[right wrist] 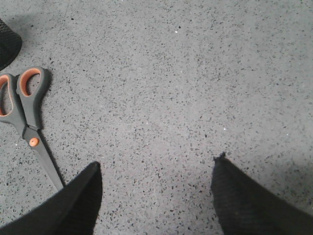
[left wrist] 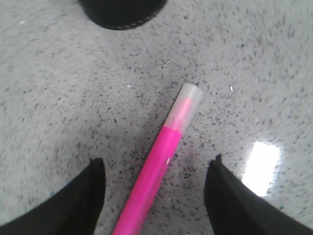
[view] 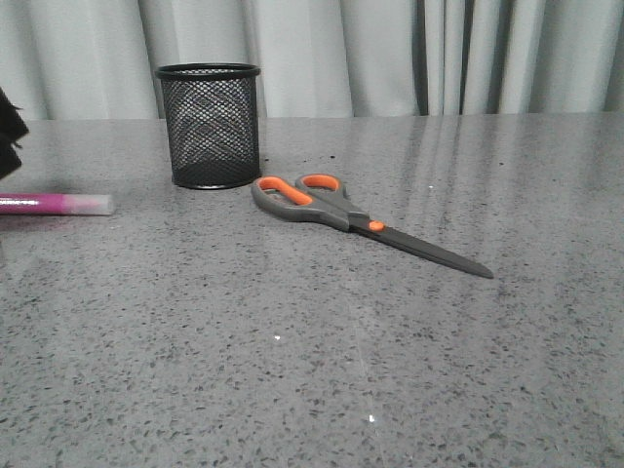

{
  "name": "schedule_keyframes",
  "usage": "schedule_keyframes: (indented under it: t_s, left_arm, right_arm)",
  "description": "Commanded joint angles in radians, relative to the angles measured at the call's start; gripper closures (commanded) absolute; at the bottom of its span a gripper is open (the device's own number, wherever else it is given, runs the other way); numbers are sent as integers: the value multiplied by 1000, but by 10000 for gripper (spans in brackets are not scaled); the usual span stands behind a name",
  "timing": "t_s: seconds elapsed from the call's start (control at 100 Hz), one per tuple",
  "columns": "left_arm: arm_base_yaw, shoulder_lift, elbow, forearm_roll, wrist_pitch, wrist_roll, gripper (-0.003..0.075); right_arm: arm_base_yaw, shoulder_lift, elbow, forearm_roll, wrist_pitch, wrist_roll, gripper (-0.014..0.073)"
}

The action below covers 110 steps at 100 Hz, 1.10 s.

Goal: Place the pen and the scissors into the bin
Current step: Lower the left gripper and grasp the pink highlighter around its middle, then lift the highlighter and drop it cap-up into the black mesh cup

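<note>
The magenta pen [view: 54, 204] lies flat on the table at the far left, its whitish cap pointing right. In the left wrist view the pen [left wrist: 159, 169] runs between the open fingers of my left gripper [left wrist: 156, 166], which hovers over it without touching. The black mesh bin [view: 210, 125] stands upright at the back left; its base shows in the left wrist view [left wrist: 122, 12]. The scissors [view: 361, 220] lie closed right of the bin, handles toward it. In the right wrist view the scissors [right wrist: 27, 122] lie beside my open, empty right gripper [right wrist: 156, 169].
The grey speckled table [view: 312, 370] stretches bare in front and to the right. A grey curtain [view: 390, 54] hangs behind the table's far edge. A dark part of the left arm [view: 8, 132] shows at the left border of the front view.
</note>
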Motion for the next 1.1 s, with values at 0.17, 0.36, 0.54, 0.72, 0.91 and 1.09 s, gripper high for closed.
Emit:
schedule_keyframes:
  t_s: [0.17, 0.36, 0.54, 0.72, 0.91, 1.09]
  left_arm:
    - [-2, 58, -71, -44, 3, 143, 322]
    - [-2, 108, -91, -44, 5, 143, 323]
    - [-2, 140, -93, -44, 9, 143, 323]
    - [-2, 147, -93, -18, 56, 143, 510]
    - [-2, 141, -125, -37, 109, 98, 739]
    - [7, 83, -253, -201, 135, -2, 739]
  right_arm:
    - [0, -4, -38, 22, -46, -16, 161]
    - [0, -4, -38, 22, -46, -20, 161]
    - [0, -4, -38, 22, -46, -20, 161]
    - [0, -4, -38, 22, -46, -20, 161]
    - [0, -4, -38, 22, -46, -20, 161]
    - [0, -4, -38, 22, -46, -20, 161]
